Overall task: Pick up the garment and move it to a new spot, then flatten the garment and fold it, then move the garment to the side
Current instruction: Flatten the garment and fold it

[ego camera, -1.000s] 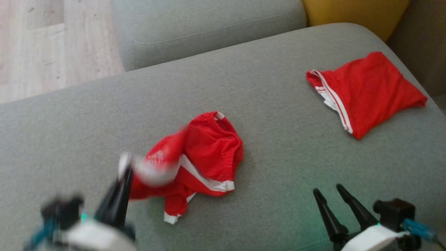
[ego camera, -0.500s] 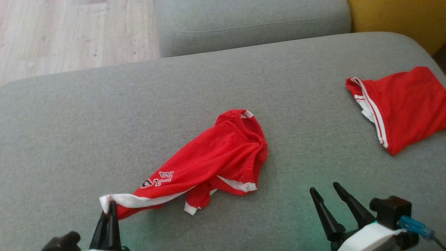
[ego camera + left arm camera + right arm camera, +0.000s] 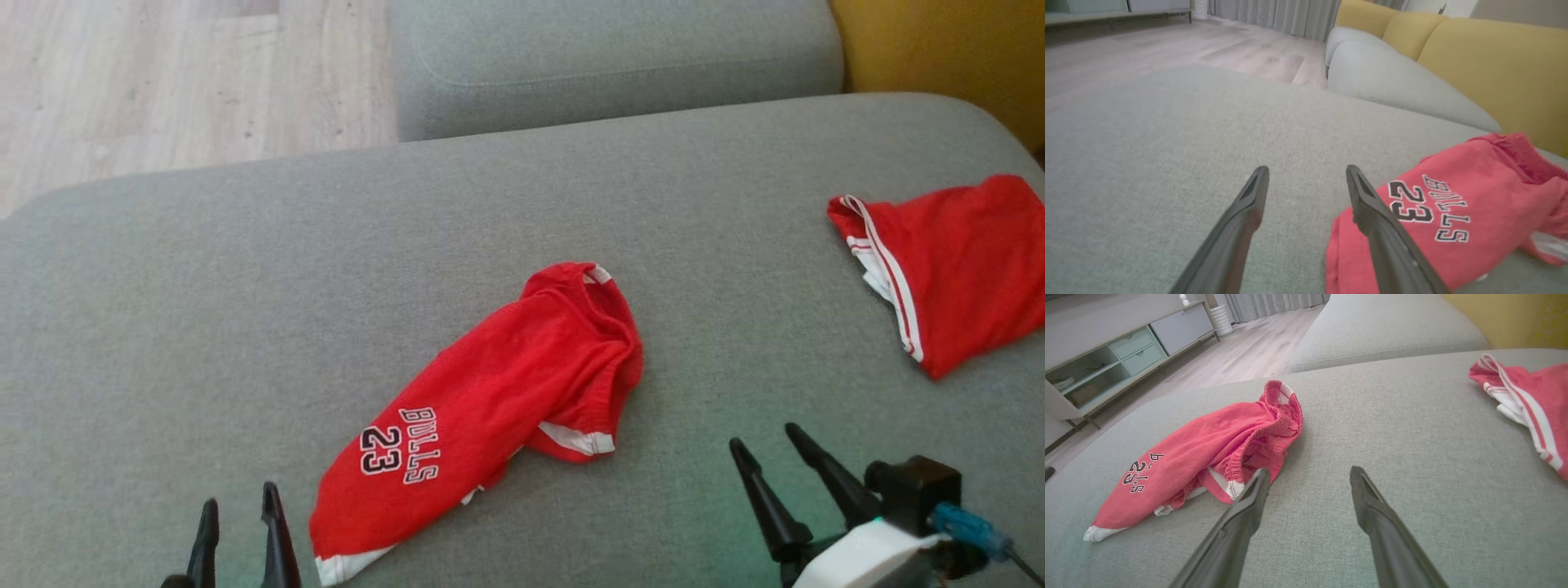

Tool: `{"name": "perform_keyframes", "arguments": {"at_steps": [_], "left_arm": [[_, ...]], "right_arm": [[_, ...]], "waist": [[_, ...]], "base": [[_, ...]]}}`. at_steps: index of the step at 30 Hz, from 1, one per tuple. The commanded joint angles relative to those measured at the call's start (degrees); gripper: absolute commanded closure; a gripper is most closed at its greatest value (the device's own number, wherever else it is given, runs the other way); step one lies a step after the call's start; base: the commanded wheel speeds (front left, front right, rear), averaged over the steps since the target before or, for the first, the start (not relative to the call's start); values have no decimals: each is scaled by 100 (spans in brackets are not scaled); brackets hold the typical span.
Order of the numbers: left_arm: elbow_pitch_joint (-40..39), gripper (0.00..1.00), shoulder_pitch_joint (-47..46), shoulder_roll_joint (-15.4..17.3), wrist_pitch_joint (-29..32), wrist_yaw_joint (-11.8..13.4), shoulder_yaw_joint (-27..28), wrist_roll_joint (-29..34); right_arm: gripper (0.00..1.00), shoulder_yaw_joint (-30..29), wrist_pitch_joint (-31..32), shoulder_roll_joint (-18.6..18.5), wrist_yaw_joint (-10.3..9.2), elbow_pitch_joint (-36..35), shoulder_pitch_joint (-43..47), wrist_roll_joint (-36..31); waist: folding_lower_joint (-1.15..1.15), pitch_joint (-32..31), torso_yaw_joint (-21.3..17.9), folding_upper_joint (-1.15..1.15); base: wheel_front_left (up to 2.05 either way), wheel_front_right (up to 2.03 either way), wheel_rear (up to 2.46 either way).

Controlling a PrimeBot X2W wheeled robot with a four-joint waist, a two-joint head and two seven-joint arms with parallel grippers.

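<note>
Living room: wide grey seat cushion [image 3: 245,269], wood floor [image 3: 163,82] beyond its far-L edge, yellow backrest [image 3: 939,49] top R. Red "BULLS 23" shorts [image 3: 490,392] lay approx mid-cushion, not flat: one leg stretched out, the other bunched under near the elastic waistband. Long axis ran diagonally, w/ the waistband far & centre and the white-trimmed hem near & toward the L.

L gripper [image 3: 238,495] sat just beside that hem end, shorts to its R. Its fingers were spread apart w/ nothing btwn them; couldn't tell if the R finger brushed the cloth. R gripper [image 3: 765,435], low R, also had its fingers wide & empty, near the bunched leg but apart from it. So L was nearer the hem, R nearer the waistband side. Judged: flattening would want each arm taking its own end & pulling along the diagonal.

Room: plenty of bare cushion to the L & far side, plus a bare strip btwn the shorts and a second red garment [image 3: 963,261] at far R. Prob risk: dragging R-ward crowds that garment. Near cushion edge out of frame, margin there unknown.
</note>
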Motion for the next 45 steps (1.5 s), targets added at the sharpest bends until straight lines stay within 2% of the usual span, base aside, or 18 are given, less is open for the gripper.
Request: {"name": "perform_keyframes", "arguments": {"at_steps": [1,3,5,8,12,15,19,25,30,45], "left_arm": [[-353,0,-24,-150,-63,-81,405,309],[-744,0,157,-476,-63,-283,773,877],[-937,0,242,-624,-63,-443,925,1215],[-1164,0,335,-749,-63,-644,1058,1619],[-1180,0,494,-798,-63,-720,1116,1798],[-1043,0,577,-802,-63,-722,981,1750],[-443,0,585,-803,-63,-871,748,1604],[376,0,364,-804,-63,-1121,462,1510],[972,0,23,-804,40,-1223,310,1281],[1126,0,-314,-798,554,-1385,45,841]], "right_arm": [[0,43,-90,-164,-5,-199,-165,-107],[0,-22,-150,-192,-5,-177,-124,-263],[0,-62,-237,-200,-5,-138,-115,-383],[0,-108,-535,-144,-5,-3,-138,-555],[0,-109,-954,-35,-5,282,-171,-692],[0,-3,-1199,-2,-5,513,-251,-752],[0,386,-1388,21,-5,1001,-581,-815],[0,1027,-1378,191,-5,1854,-1248,-726],[0,1597,-1360,265,-5,2571,-1766,-649],[0,2259,-1696,374,-5,3491,-2487,-397]], "waist": [[0,-37,63,0],[0,-84,174,0],[0,-103,252,0],[0,-128,363,0],[0,-167,463,0],[0,-146,496,0],[0,-43,486,0],[0,198,509,0],[0,353,558,0],[0,527,594,0]], "base": [[0,0,0],[0,0,0],[0,0,0],[0,0,0],[0,0,0],[0,0,0],[0,0,0],[0,0,0],[0,0,0],[0,0,0]]}}
